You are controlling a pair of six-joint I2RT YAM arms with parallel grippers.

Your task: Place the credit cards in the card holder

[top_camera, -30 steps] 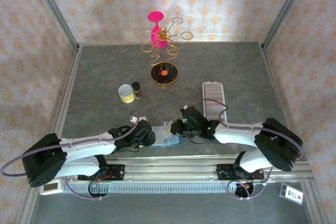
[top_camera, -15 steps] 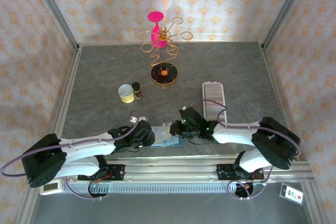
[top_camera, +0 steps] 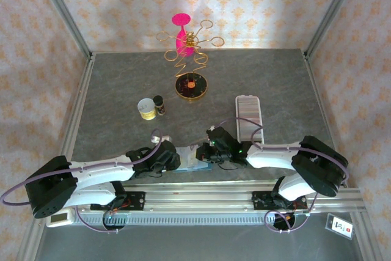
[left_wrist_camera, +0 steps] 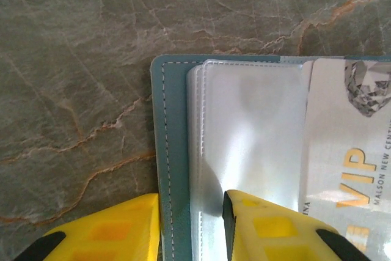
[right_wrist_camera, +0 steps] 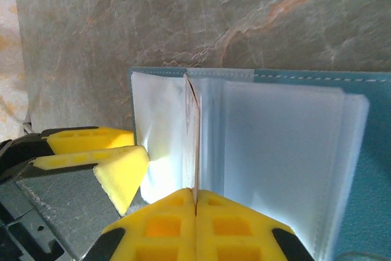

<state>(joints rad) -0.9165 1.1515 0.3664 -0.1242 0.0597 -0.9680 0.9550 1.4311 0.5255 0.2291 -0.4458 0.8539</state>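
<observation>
A teal wallet [top_camera: 188, 167] lies open at the near table edge between both grippers. In the left wrist view its teal cover [left_wrist_camera: 168, 120] and clear sleeves [left_wrist_camera: 250, 126] run between my left gripper [left_wrist_camera: 190, 203], whose jaws stand part open astride that edge. A white card printed VIP [left_wrist_camera: 351, 151] lies in a sleeve to the right. My right gripper [right_wrist_camera: 196, 197] is shut on a thin credit card [right_wrist_camera: 192, 132], seen edge-on and standing up out of the sleeves. The left fingers [right_wrist_camera: 119, 169] press the sleeve beside it. The card holder [top_camera: 249, 114], a long ridged whitish tray, lies behind the right arm.
A gold wire stand with a pink disc [top_camera: 186, 59] rises at the back centre. A yellow-white cup [top_camera: 145, 109] and a small dark bottle [top_camera: 159, 104] stand left of centre. An aluminium rail [top_camera: 201, 197] borders the near edge.
My right gripper has shifted a little over the wallet, and the pale sleeves are still in view. The left jaws have narrowed slightly.
</observation>
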